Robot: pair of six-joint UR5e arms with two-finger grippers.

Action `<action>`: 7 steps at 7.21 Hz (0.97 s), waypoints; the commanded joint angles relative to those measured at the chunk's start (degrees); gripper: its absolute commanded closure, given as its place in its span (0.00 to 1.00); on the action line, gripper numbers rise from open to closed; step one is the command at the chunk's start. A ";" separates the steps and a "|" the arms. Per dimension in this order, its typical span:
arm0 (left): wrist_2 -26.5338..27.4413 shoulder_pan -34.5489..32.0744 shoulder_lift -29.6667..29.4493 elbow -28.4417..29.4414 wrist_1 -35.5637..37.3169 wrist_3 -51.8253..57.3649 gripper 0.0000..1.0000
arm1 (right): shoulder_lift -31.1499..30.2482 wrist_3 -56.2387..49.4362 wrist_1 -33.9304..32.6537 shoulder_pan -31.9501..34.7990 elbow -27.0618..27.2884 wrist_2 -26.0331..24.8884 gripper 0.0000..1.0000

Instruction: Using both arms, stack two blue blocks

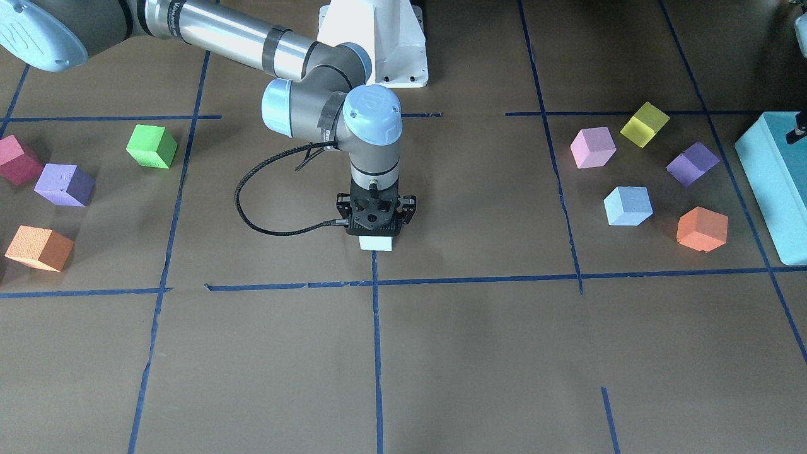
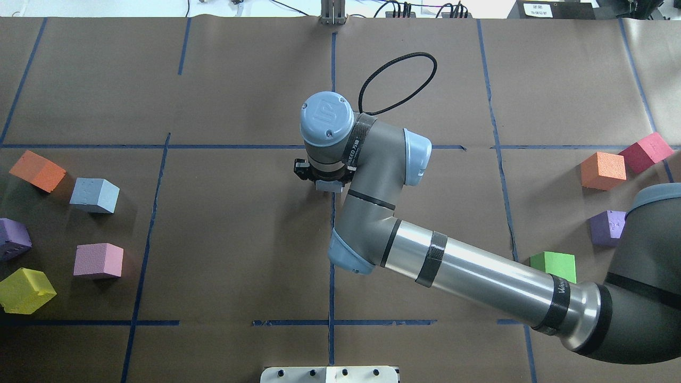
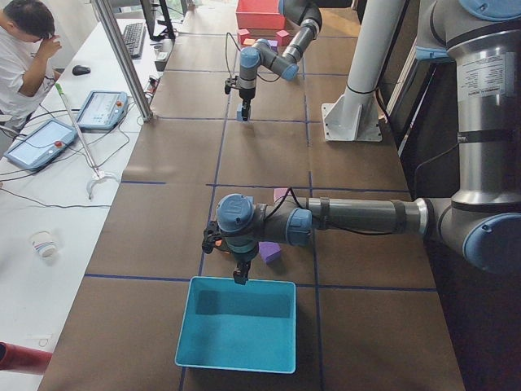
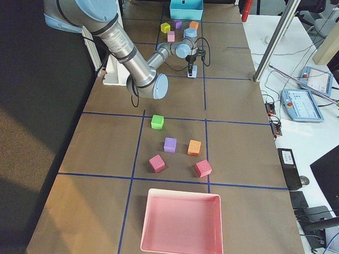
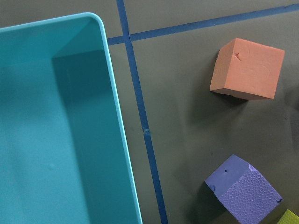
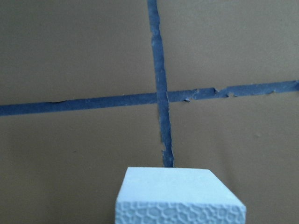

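Note:
My right gripper [image 1: 376, 233] points straight down at the table's middle, by the blue tape cross, and is opening around a pale blue block [image 1: 376, 243]. The block sits at or just above the paper. It fills the bottom of the right wrist view [image 6: 180, 198] and peeks out under the wrist in the overhead view [image 2: 330, 186]. The second blue block [image 1: 627, 206] lies free among the cubes on my left side [image 2: 94, 195]. My left gripper [image 3: 241, 275] hovers over the near rim of the teal box [image 3: 236, 334]. I cannot tell whether it is open or shut.
Pink [image 1: 592, 147], yellow [image 1: 644, 124], purple [image 1: 692, 163] and orange [image 1: 702, 229] cubes surround the free blue block. Green [image 1: 151, 146], purple [image 1: 63, 185], orange [image 1: 39, 248] and red [image 1: 17, 159] cubes lie on my right side. A pink tray [image 4: 180, 222] stands at the right end.

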 commanded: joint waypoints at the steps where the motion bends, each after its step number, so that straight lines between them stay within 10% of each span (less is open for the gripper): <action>1: -0.01 0.00 0.00 -0.13 -0.08 -0.01 0.00 | 0.30 0.37 2.01 -0.22 -1.05 -0.76 0.01; 5: 0.08 -0.09 -0.09 -0.30 -0.17 -0.01 0.00 | -0.75 -5.91 -7.62 7.74 8.43 6.94 0.01; 7: 1.48 0.00 -0.61 0.05 -0.17 -0.44 0.00 | -10.36 -25.80 -13.61 21.32 17.01 19.31 0.01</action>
